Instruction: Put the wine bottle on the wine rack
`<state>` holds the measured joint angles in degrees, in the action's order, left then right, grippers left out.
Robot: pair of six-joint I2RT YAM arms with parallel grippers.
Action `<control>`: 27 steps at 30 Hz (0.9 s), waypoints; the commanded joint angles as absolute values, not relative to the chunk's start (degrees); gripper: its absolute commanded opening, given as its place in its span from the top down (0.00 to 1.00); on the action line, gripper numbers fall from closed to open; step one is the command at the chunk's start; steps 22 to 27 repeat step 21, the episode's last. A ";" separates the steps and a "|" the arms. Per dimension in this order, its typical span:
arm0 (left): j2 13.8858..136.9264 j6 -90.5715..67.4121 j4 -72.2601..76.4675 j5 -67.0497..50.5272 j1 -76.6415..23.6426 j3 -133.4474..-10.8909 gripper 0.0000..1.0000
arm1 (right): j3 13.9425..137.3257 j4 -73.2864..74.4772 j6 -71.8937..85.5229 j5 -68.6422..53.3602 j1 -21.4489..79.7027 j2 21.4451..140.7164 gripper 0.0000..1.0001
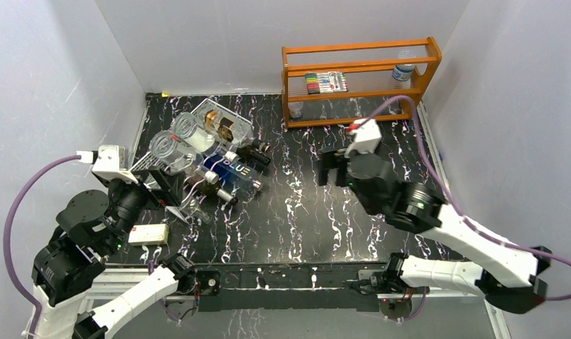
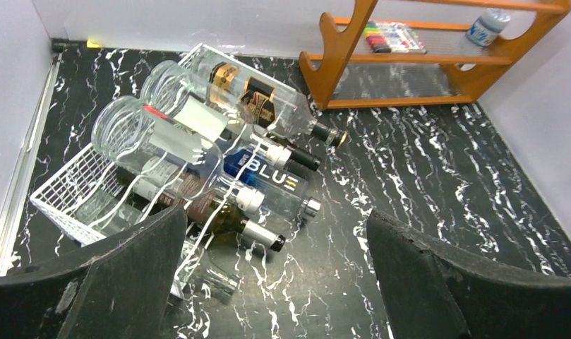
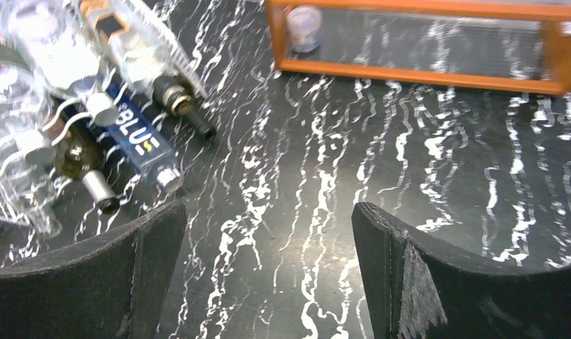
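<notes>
The white wire basket stands at the left of the black marble table and holds several bottles lying with necks to the right. Among them is a dark green wine bottle with a silver neck [image 2: 236, 226] [image 1: 213, 187] [image 3: 81, 166] beside a blue bottle marked BLUE [image 2: 268, 176]. My left gripper [image 2: 275, 282] [image 1: 166, 189] is open and empty, just near the basket's front. My right gripper [image 3: 268, 275] [image 1: 335, 169] is open and empty over the table's middle, right of the basket.
An orange wooden wine rack stands at the back right with a marker pack [image 1: 326, 82] and a small bottle [image 1: 402, 72]. A white box [image 1: 148, 234] lies near the left front. A clear bottle [image 2: 208, 272] lies in the basket at its front end.
</notes>
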<state>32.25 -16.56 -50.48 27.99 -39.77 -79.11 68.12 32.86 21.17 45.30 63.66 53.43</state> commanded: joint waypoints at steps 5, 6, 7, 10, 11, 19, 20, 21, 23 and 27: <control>31.90 -11.93 -48.78 23.92 -39.81 -87.34 0.02 | 74.20 39.12 18.62 55.17 63.54 43.72 0.02; 31.86 -11.48 -48.59 23.79 -39.78 -87.83 0.02 | 74.79 39.38 18.35 55.47 63.54 43.17 0.02; 31.76 -11.09 -48.34 23.63 -39.81 -88.19 0.02 | 75.17 39.53 18.07 55.80 63.54 42.64 0.02; 30.94 -10.39 -47.48 22.94 -39.81 -88.27 0.02 | 75.76 39.20 17.36 56.32 63.54 41.20 0.02; 30.61 -10.33 -47.12 22.63 -39.81 -88.02 0.02 | 75.79 38.96 17.13 56.43 63.54 40.80 0.02; 30.24 -9.81 -47.13 22.29 -39.81 -88.17 0.02 | 75.53 38.15 16.31 56.77 63.50 40.28 0.02; 30.43 -9.95 -47.63 22.62 -39.81 -88.35 0.02 | 75.55 38.14 16.21 56.78 63.54 40.48 0.02; 30.52 -9.93 -47.96 22.77 -39.84 -88.41 0.02 | 75.45 38.14 16.25 56.90 63.54 40.63 0.02; 30.52 -9.93 -47.96 22.77 -39.84 -88.41 0.02 | 75.45 38.14 16.25 56.90 63.54 40.63 0.02; 30.52 -9.93 -47.96 22.77 -39.84 -88.41 0.02 | 75.45 38.14 16.25 56.90 63.54 40.63 0.02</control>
